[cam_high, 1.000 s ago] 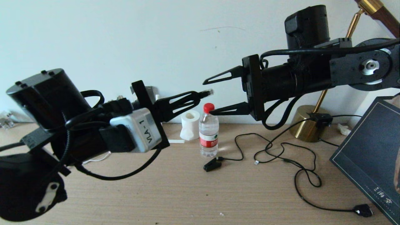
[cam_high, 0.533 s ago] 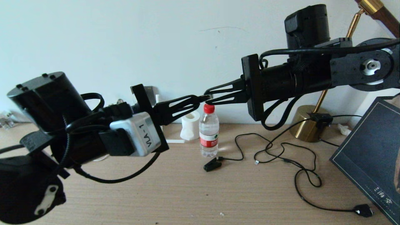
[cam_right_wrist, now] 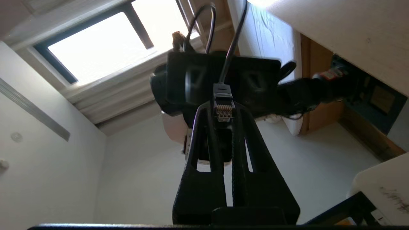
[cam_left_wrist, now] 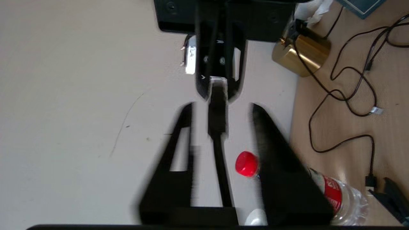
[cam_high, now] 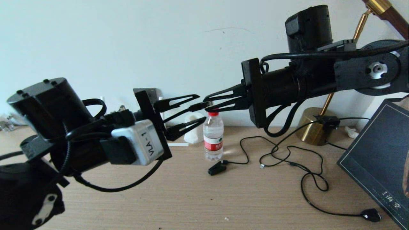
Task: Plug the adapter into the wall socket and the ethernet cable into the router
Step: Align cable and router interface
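The ethernet cable's black-booted plug (cam_high: 195, 107) hangs in the air above the desk, its clear tip (cam_right_wrist: 223, 110) pinched by my right gripper (cam_high: 207, 103), which is shut on it. My left gripper (cam_high: 201, 107) faces the right one and stands open, one finger on each side of the plug (cam_left_wrist: 217, 116) without touching it. The cable runs back along the left arm. A corner of the dark grey wall socket (cam_high: 152, 92) shows on the wall behind the left gripper. The adapter and the router are hidden or out of view.
On the wooden desk (cam_high: 191, 198) stand a red-capped water bottle (cam_high: 213, 137) and a white paper roll (cam_high: 193, 135). A black clip on thin wire (cam_high: 216, 168), a brass lamp base (cam_high: 314, 127), a dark book (cam_high: 377, 153) and a chunky black plug (cam_high: 372, 215) lie to the right.
My right gripper moved in and shut on the plug's tip. My left gripper, which held the plug, has opened and let it go.
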